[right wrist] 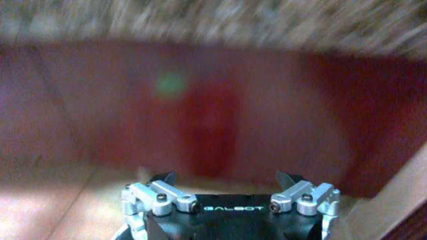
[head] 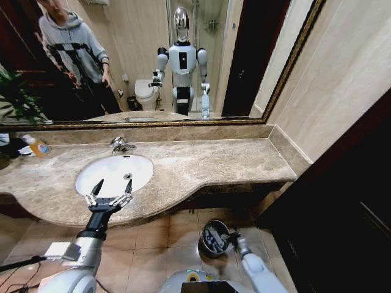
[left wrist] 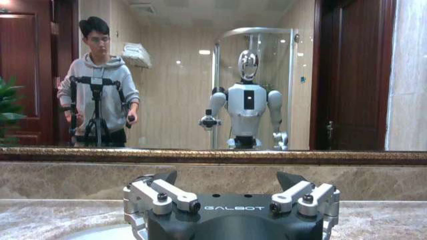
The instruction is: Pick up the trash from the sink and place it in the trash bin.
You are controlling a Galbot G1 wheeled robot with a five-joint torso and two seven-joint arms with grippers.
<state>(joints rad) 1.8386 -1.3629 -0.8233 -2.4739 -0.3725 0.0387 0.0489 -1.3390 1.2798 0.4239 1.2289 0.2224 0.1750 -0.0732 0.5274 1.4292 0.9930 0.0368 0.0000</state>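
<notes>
The sink (head: 142,163) is a white oval basin in the marble countertop, with a chrome faucet (head: 120,144) behind it. My left gripper (head: 113,182) hovers open over the basin's front rim, and nothing is between its fingers. In the left wrist view the same gripper (left wrist: 227,178) faces the mirror with its jaws spread. The trash bin (head: 205,247), black with a silvery rim, stands on the tiled floor below the counter, and pale trash (head: 214,234) lies inside it. My right gripper (head: 234,239) is low beside the bin's rim. In the right wrist view it (right wrist: 225,176) is open and empty.
An orange liquid bottle (head: 38,147) stands at the counter's far left, near a green plant (head: 15,97). A large mirror (head: 244,61) lines the wall behind. A dark panel (head: 342,207) rises on the right. The red-brown cabinet front (right wrist: 213,115) is just ahead of my right gripper.
</notes>
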